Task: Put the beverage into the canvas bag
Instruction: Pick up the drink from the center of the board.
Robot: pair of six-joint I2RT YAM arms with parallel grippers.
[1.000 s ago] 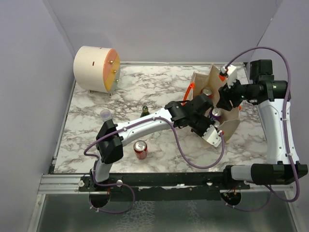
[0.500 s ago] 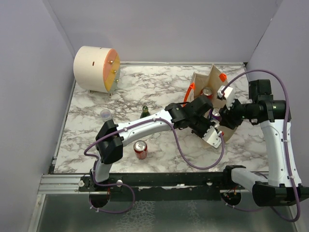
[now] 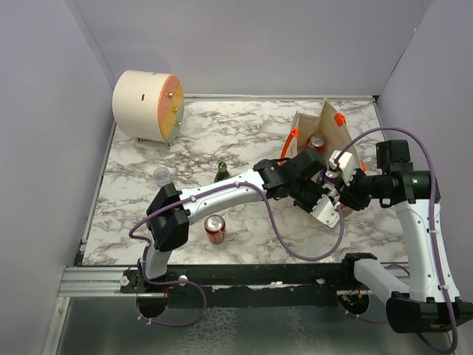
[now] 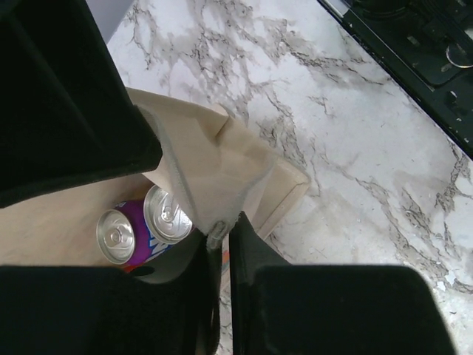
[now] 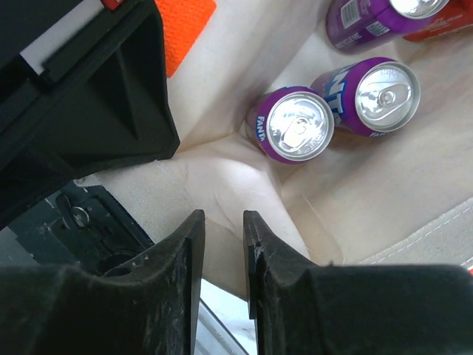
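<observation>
Left of canvas bag (image 3: 329, 127): red can (image 3: 215, 228), bottle (image 3: 221, 172) | left hand (image 4: 224, 231) pinching rim | right hand (image 5: 221, 220) unclear

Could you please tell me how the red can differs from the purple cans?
The red can stands on the marble table; the purple cans stand inside the canvas bag. The red can stands singly; the purple cans sit side by side. All have silver tops.

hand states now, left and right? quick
Left hand: closed on the bag rim.
Right hand: nearly closed at the bag wall; whether it grips cannot be told.
</observation>
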